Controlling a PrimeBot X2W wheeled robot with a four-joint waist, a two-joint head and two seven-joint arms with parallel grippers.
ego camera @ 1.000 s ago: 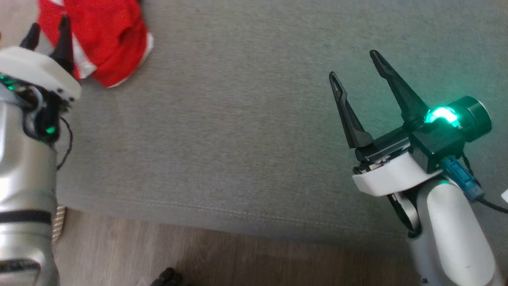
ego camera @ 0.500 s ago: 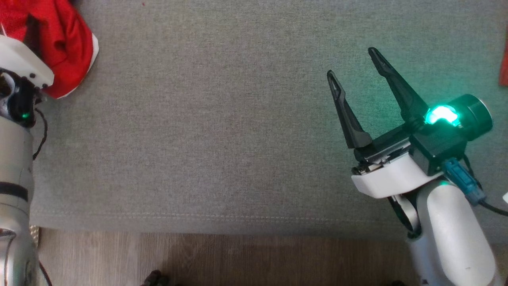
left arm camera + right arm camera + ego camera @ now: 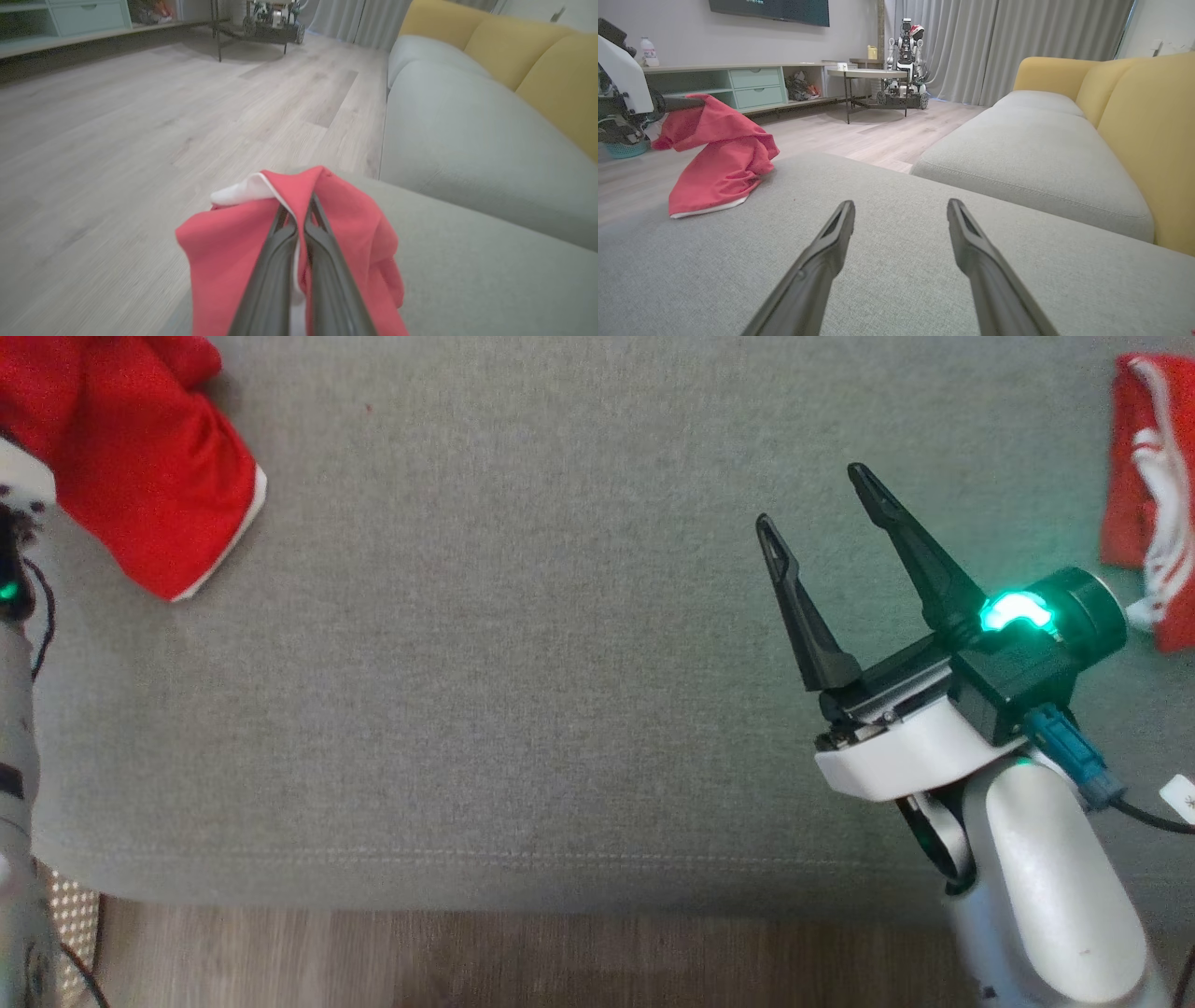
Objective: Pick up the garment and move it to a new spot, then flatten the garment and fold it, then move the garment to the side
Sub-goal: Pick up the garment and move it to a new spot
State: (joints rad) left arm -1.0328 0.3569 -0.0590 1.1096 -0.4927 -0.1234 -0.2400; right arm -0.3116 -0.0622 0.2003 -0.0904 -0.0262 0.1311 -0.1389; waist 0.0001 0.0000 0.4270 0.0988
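The red garment [image 3: 131, 495] with white trim lies bunched at the far left end of the grey sofa seat [image 3: 523, 663]. One part of it is raised off the cushion. My left gripper [image 3: 298, 217] is shut on a fold of this garment [image 3: 355, 233], red cloth draping over both fingers. From the right wrist view, the garment [image 3: 721, 163] hangs from that gripper [image 3: 684, 103] down to the seat. My right gripper [image 3: 811, 497] hovers open over bare cushion at the right, far from the cloth, with nothing between its fingers [image 3: 831, 242].
A second red and white cloth [image 3: 1148, 523] lies at the seat's right edge. Wooden floor [image 3: 467, 961] runs along the front edge, with a woven basket [image 3: 70, 915] at lower left. A yellow backrest [image 3: 1148, 130], another seat cushion [image 3: 1031, 154] and a low table [image 3: 868, 74] lie beyond.
The head camera has swung right, bringing the second red cloth into view. My left gripper, earlier at the garment's edge with fingers apart, now holds it lifted. The right gripper is unchanged.
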